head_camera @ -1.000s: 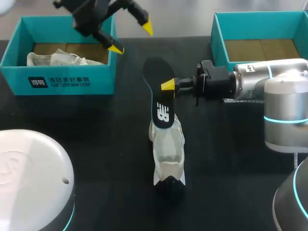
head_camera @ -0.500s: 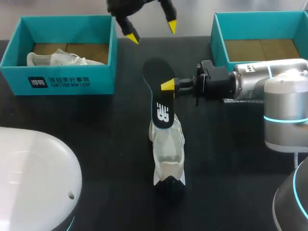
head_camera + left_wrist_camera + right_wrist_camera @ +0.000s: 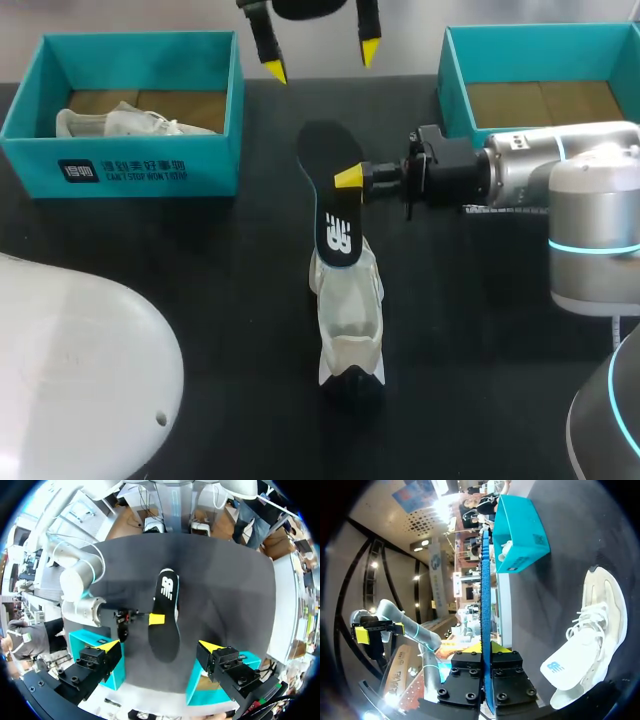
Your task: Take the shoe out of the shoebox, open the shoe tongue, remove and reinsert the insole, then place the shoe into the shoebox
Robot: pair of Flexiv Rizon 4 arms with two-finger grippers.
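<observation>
Left fingers (image 3: 271, 66), spread wide, have swung away from the box (image 3: 150, 172) to hang beyond the insole (image 3: 328, 165), which the right fingers (image 3: 348, 178) pinch over the shoe (image 3: 350, 310) on the counter (image 3: 200, 280); reinsertion likely follows.

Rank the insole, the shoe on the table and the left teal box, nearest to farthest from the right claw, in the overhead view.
1. The insole, held in the right claw.
2. The shoe, mid-table, below the insole.
3. The left teal box, far left.
</observation>
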